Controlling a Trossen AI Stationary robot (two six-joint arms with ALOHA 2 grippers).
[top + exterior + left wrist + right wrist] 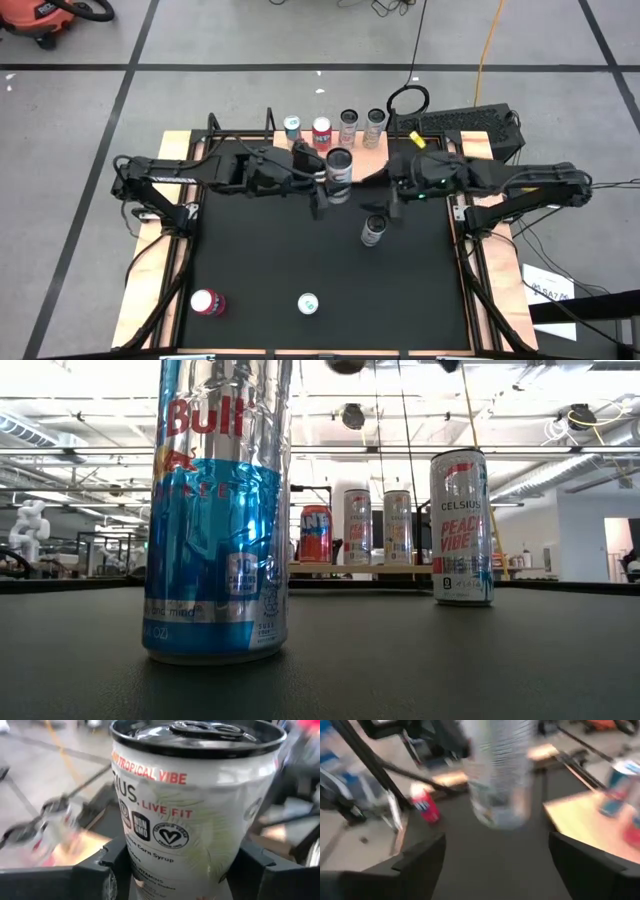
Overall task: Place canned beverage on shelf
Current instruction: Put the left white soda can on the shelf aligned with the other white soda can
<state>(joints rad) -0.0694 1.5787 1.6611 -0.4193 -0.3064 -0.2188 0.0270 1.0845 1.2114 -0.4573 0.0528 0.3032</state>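
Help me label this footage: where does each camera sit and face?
High: overhead, facing down on the black mat; both arms show.
Low: at mat level, facing the shelf; arms scarcely show.
Left wrist: facing the Celsius can in the left gripper.
Right wrist: facing the mat past the open right gripper.
Shared: high and left wrist both show that can.

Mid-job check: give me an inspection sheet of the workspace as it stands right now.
Surface: black mat on the table, no spills seen.
Job's things: Tropical Vibe can in the left gripper; shelf at the far edge carries four cans.
Clutter: Peach Vibe can, Red Bull can and red can on the mat.
Grippers: left closed on its can, raised; right gripper open, close by.
Cables: yellow cable on the floor behind.
Surroundings: orange vacuum on the floor; no people seen.
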